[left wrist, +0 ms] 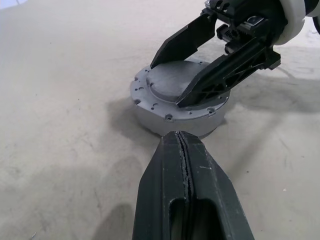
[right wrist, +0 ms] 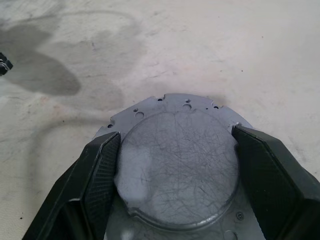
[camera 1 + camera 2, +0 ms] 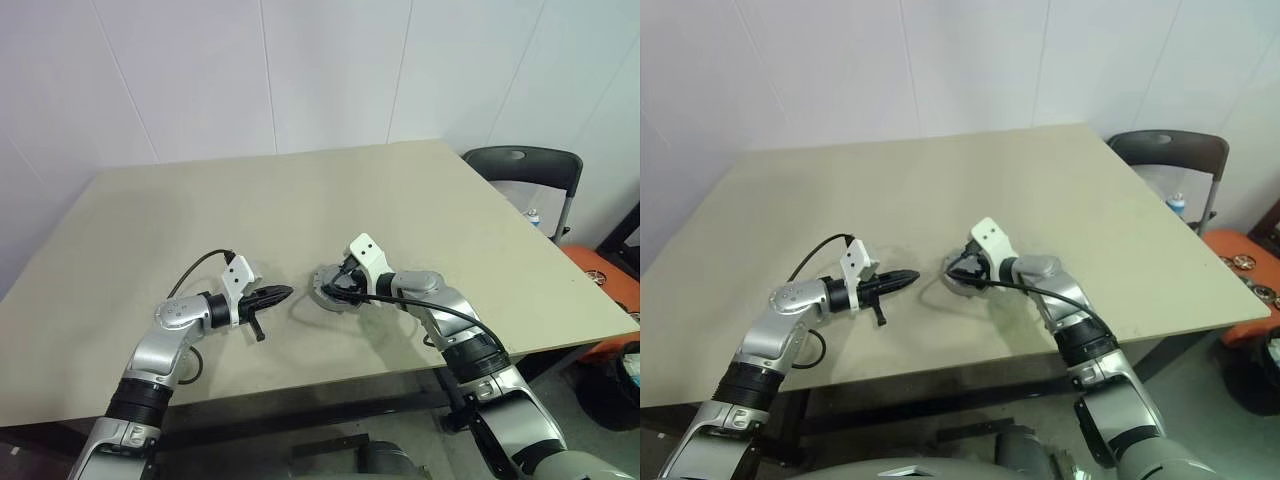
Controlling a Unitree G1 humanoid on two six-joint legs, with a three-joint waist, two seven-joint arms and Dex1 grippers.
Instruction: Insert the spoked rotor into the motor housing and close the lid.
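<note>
The right gripper (image 2: pixel 175 170) has its jaws closed on the raised round lid (image 2: pixel 177 167) on the grey housing (image 1: pixel 150 107) mid-surface (image 3: pixel 200 200), while the left gripper (image 1: pixel 185 150), jaws pressed together and empty, points at it from just beside.

A broad beige matte tabletop (image 3: pixel 300 200) stands before pale panelled walls (image 3: pixel 300 70); a dark plastic folding chair (image 3: pixel 525 165) sits beside its far corner

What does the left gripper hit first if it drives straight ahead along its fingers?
Probably the near side wall of the grey round assembly, directly ahead of the shut left gripper. The right gripper grips its raised top disc. Depth is approximate.
</note>
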